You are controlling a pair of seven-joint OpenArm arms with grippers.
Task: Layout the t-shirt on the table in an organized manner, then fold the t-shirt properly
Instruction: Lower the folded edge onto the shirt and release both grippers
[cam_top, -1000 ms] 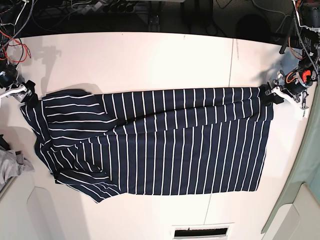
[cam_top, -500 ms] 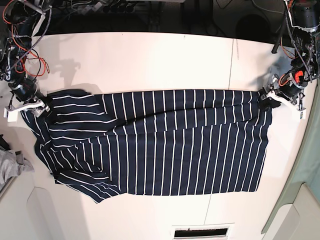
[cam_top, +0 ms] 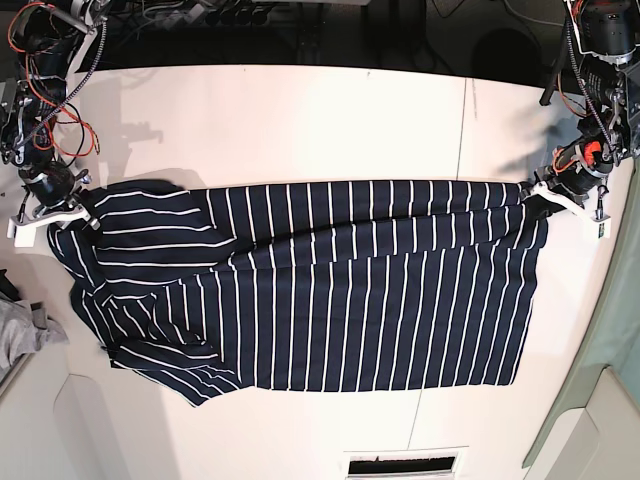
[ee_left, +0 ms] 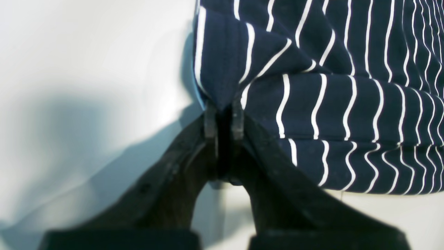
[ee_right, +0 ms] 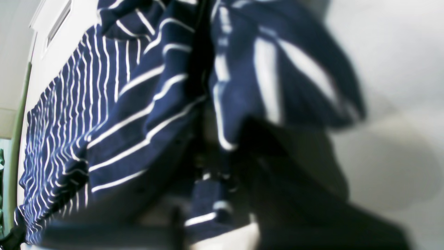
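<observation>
Left wrist view: left hand, two thin dark pads pinched together on a peaked fold of t-shirt; soft navy knit, thin white stripes, rippled.
Bench: smooth, white, glossy under the cloth.
Right wrist view: right hand blurred, clamped on bunched t-shirt fabric.
Base view: t-shirt flat on bench, stretched between both hands; sleeve end crumpled; grey cloth at edge.

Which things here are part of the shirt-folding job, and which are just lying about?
Part of the job: t-shirt, table, left gripper and right gripper, both shut on the t-shirt.
Lying about: grey cloth, table slot.
</observation>
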